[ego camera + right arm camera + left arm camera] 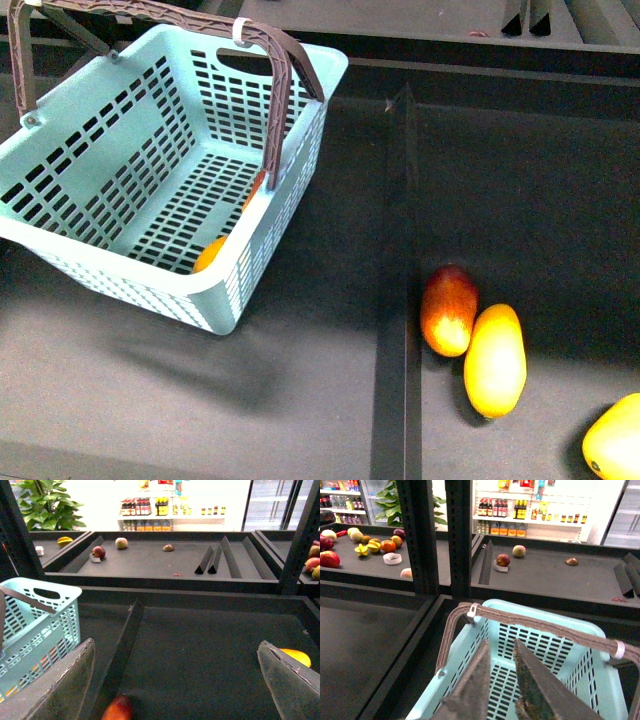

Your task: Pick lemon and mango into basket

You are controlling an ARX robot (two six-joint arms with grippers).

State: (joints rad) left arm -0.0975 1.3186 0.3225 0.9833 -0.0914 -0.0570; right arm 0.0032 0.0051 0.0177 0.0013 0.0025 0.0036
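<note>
**A:** ok so where are we at? Biggest thing first: the basket (pixel 120 180) sits on the left of the dark shelf, handles up. There's something yellow-orange low against its near-right wall, I'd guess that's the lemon (pixel 210 255) already dropped in, but it's mostly hidden by the slots, so not 100% sure.

**B:** agreed. Then the mango (pixel 448 310), the red-to-orange one, is lying out on the shelf just right of the divider, touching the long yellow mango (pixel 495 360). Another yellow fruit (pixel 615 440) pokes in at the corner, well apart.

**A:** grippers? The left gripper (pixel 502 680) hangs back on the near side of the basket with its fingers nearly together and nothing between them as far as I can see.

**B:** and the right gripper (pixel 175 680) is spread wide with nothing in it, mango (pixel 117 710) showing low between the fingers, nearer one side.

**A:** so my read: lemon likely done, mango step in hand. Next move needs the right arm to centre on the red one, drop down, and close without nudging or grabbing its yellow neighbour.
</note>
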